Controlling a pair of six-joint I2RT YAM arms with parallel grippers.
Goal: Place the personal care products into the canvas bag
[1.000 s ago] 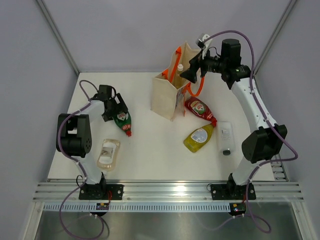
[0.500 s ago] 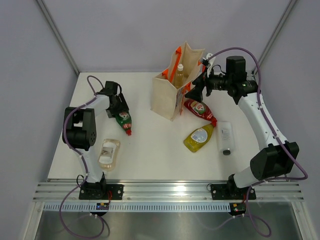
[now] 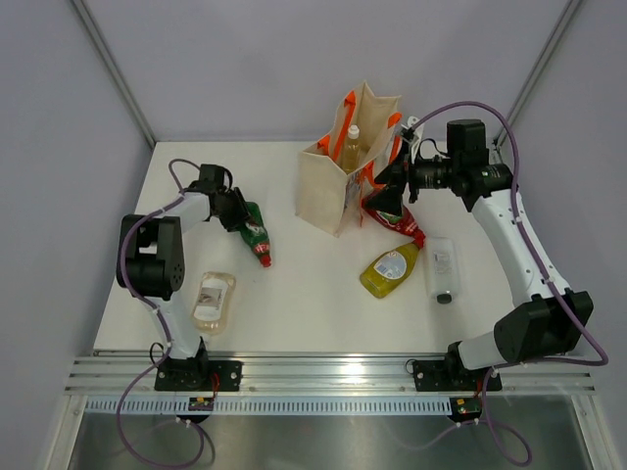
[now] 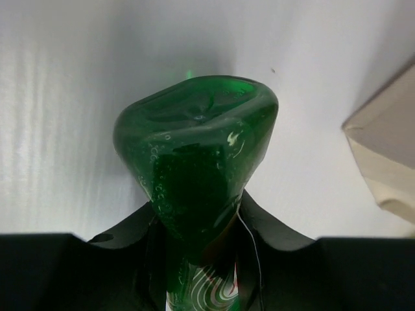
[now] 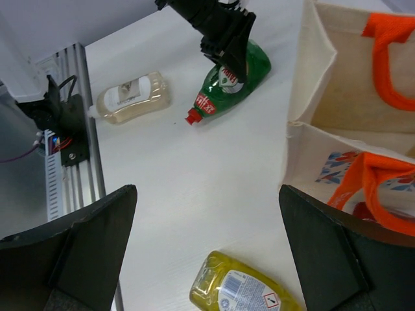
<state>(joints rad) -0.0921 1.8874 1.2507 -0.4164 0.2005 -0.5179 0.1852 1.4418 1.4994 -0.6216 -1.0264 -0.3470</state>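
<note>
My left gripper (image 3: 235,210) is shut on the body of the green bottle (image 3: 254,229), whose red cap (image 3: 265,260) points toward the near edge. The left wrist view shows the bottle's green base (image 4: 194,146) sticking out past the fingers (image 4: 279,233). The canvas bag (image 3: 333,191) stands upright at mid-table with a white-capped clear bottle (image 3: 353,137) inside. My right gripper (image 3: 388,192) hangs open and empty just right of the bag, over the red bottle (image 3: 392,217). The yellow bottle (image 3: 390,269), white bottle (image 3: 443,266) and clear-amber bottle (image 3: 213,301) lie flat.
The bag's orange handles (image 5: 389,61) arch over its open mouth. A metal rail (image 3: 323,372) runs along the near table edge, and grey walls close off the back and sides. The right wrist view takes in the yellow bottle (image 5: 240,288) just below and the amber bottle (image 5: 133,97) farther off.
The left gripper has closed on the green bottle and swung it a little to the right. The right arm has drawn back from above the bag to its right side and come lower.
</note>
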